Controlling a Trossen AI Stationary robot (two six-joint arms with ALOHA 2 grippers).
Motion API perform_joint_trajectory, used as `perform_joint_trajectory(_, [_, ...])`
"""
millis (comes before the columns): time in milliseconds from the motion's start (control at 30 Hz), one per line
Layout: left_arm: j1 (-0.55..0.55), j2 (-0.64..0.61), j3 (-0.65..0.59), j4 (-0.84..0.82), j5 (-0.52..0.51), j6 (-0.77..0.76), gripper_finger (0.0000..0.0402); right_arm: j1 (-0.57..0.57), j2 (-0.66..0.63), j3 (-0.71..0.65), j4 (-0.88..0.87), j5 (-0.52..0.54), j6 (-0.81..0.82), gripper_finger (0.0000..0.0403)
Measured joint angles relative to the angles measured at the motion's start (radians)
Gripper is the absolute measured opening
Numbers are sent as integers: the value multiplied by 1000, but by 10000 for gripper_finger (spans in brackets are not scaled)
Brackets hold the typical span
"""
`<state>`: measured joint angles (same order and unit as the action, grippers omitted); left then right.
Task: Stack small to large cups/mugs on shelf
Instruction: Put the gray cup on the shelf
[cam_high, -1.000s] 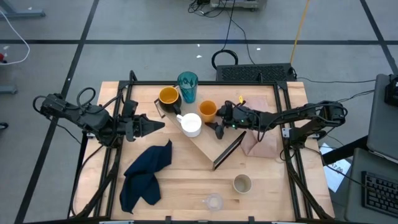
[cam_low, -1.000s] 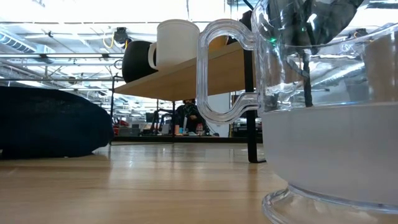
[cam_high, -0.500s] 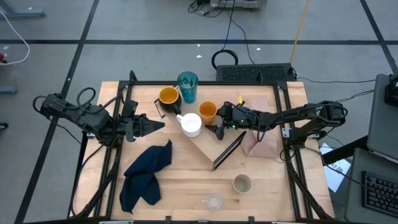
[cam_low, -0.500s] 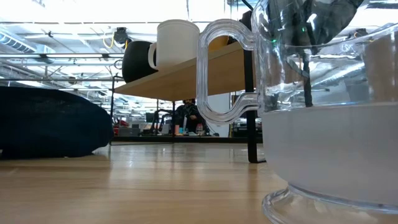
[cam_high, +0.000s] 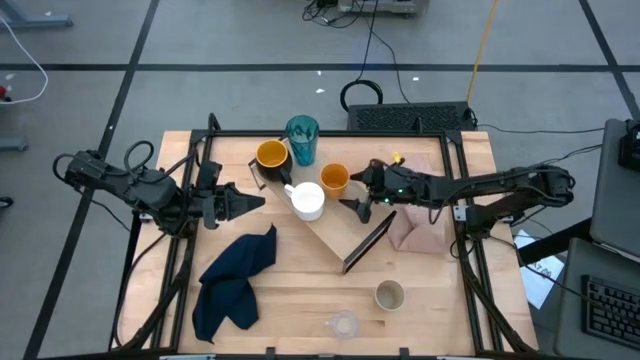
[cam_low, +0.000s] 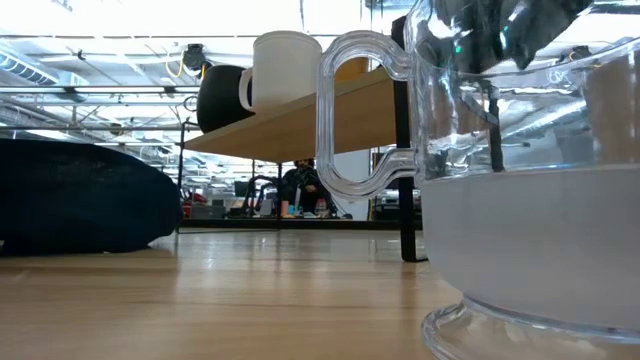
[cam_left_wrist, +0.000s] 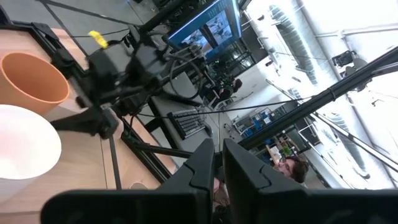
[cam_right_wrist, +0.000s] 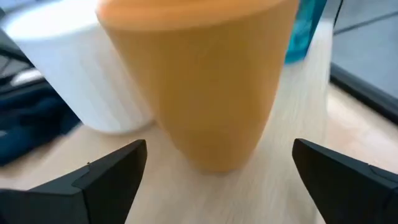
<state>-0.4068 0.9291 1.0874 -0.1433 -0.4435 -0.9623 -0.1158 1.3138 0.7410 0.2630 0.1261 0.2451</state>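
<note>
Since a second ago, right hand (cam_high: 362, 201) released small orange cup (cam_high: 333, 178)

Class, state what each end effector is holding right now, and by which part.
Nothing. The right end effector stands open beside the small orange cup, not gripping it; the left end effector is shut, empty.

Plain orange small plastic cup (cam_high: 333, 178); white smooth ceramic mug (cam_high: 307, 200); translucent teal tall tumbler (cam_high: 301, 138); crumpled navy cloth (cam_high: 235, 280); light-wood shelf board (cam_high: 345, 235).

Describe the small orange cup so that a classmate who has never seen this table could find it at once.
Start at the light-wood shelf lying slantwise mid-table. On its far end stand several cups, among them the white mug and, beside it, the small orange cup. It alone is plain orange without a handle, just before the open right claw.
</note>
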Motion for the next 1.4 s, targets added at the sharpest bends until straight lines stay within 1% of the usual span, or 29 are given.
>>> perform_joint_trajectory(133, [0, 0, 0, -2, 0, 11, 33, 5, -66, 0, -13, 0, 8, 392])
perform_joint_trajectory(400, [0, 0, 0, -2, 8, 14, 33, 67, -241, 1, -59, -28, 196, 391])
perform_joint_trajectory(533, [0, 0, 0, -1, 20, 13, 33, 132, -333, 1, -73, -29, 343, 391])
perform_joint_trajectory(700, [0, 0, 0, -2, 33, 18, 33, 262, -400, 1, -90, -31, 475, 391])
perform_joint_trajectory(833, [0, 0, 0, -3, 34, 39, 33, 375, -422, 1, -79, -28, 606, 391])
perform_joint_trajectory(1000, [0, 0, 0, -3, 34, 57, 33, 510, -423, 1, 25, -21, 712, 391])
perform_joint_trajectory(1167, [0, 0, 0, -28, 34, 66, 33, 635, -401, 6, 78, 68, 746, 391])
perform_joint_trajectory(1300, [0, 0, 0, -57, 35, 48, 33, 716, -350, 69, 46, 127, 733, 391])
perform_joint_trajectory(1400, [0, 1, 0, -66, 35, 36, 33, 764, -291, 157, -81, 135, 715, 391])
